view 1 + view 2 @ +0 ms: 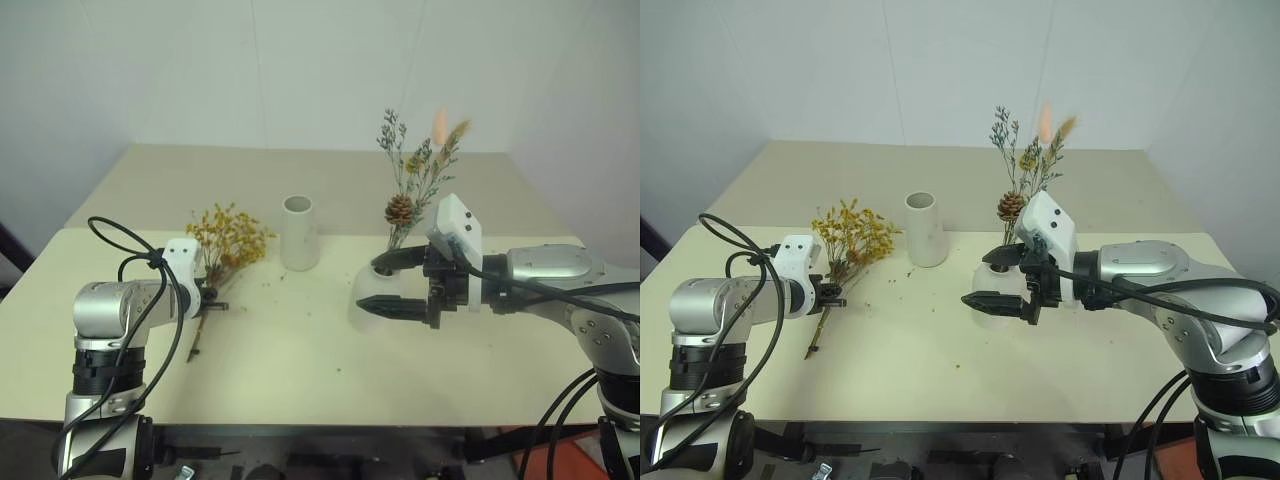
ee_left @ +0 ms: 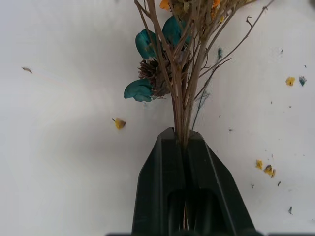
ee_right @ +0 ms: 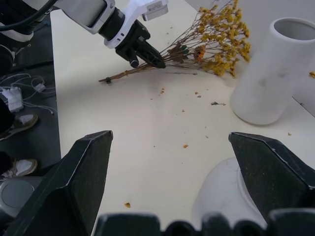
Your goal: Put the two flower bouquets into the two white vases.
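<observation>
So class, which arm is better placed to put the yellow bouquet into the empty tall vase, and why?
The left. Its claw is already shut on the yellow bouquet's stems, with the tall vase close beside it. The right claw is open, straddling the squat vase holding the other bouquet.

2 silver-grey metal arms with black joint bands, each ending in a white boxy wrist module and 2 black wedge-shaped fingers; loose black cables loop along both forearms.

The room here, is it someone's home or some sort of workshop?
Probably a test room, not a home: one plain cream table against bare white walls, with loose cables on the floor beside it.
</observation>
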Controlling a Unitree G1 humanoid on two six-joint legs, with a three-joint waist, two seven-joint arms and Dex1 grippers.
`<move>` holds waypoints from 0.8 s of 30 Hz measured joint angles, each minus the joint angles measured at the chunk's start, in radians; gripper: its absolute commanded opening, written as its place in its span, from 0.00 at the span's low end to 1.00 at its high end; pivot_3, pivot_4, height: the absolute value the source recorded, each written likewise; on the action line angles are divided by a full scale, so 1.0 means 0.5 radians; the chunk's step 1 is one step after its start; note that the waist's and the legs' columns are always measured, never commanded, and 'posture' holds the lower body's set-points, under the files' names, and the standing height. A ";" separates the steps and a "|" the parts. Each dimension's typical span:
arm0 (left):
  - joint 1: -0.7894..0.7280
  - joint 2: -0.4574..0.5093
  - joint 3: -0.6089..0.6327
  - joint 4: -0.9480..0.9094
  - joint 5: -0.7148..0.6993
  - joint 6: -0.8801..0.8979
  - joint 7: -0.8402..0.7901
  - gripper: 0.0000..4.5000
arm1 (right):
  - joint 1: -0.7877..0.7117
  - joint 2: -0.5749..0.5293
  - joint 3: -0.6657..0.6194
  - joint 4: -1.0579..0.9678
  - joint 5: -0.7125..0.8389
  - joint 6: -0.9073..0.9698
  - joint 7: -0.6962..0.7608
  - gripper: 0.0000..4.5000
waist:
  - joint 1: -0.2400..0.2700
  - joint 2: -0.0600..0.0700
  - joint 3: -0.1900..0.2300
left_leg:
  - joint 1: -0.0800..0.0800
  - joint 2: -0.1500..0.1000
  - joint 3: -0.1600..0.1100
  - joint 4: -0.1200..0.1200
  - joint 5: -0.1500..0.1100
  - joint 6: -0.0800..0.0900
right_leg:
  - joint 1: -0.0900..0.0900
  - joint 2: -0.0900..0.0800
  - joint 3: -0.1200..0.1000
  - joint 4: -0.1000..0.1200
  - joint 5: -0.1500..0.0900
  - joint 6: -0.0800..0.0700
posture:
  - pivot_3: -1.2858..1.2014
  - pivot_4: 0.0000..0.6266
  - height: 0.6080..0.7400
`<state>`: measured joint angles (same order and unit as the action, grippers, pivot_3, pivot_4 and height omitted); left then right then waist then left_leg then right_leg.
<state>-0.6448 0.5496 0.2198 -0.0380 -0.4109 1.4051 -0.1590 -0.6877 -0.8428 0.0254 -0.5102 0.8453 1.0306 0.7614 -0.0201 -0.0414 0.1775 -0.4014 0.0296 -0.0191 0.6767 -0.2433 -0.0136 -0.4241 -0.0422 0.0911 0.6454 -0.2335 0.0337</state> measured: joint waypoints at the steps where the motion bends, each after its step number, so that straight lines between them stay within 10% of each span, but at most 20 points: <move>1: 0.000 -0.003 0.003 -0.007 0.027 -0.045 0.016 0.01 | 0.005 -0.004 -0.001 -0.004 0.001 0.000 0.000 1.00 | 0.000 0.000 0.000 | 0.000 0.000 0.000 0.000 0.000 0.000 | 0.000 0.000 0.000 0.000 0.000 0.000 | 0.52 0.24 1.00; 11: -0.203 -0.122 0.519 0.158 0.061 -1.292 0.014 0.01 | 0.150 0.032 -0.098 -0.142 -0.043 -0.105 -0.087 1.00 | 0.012 0.000 0.000 | -0.004 0.000 -0.001 0.000 0.000 0.000 | -0.001 -0.002 -0.003 -0.002 0.001 -0.001 | 0.52 0.24 1.00; 24: -1.213 -0.182 0.703 2.176 -0.212 -2.925 -1.320 0.01 | 0.401 0.264 -0.115 -0.369 -0.254 -0.359 -0.369 1.00 | 0.014 -0.001 0.000 | -0.012 -0.004 -0.007 0.004 0.001 -0.001 | 0.000 -0.004 -0.012 -0.008 0.002 0.002 | 0.52 0.24 1.00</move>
<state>-1.2511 0.4587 0.5710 1.0497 -0.5171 -0.0576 -0.8192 -0.4874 -0.7108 -0.0321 -0.6947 0.7184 0.8513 0.5772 -0.0134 -0.0419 0.1774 -0.4075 0.0277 -0.0229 0.6786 -0.2429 -0.0138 -0.4238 -0.0440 0.0851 0.6412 -0.2323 0.0345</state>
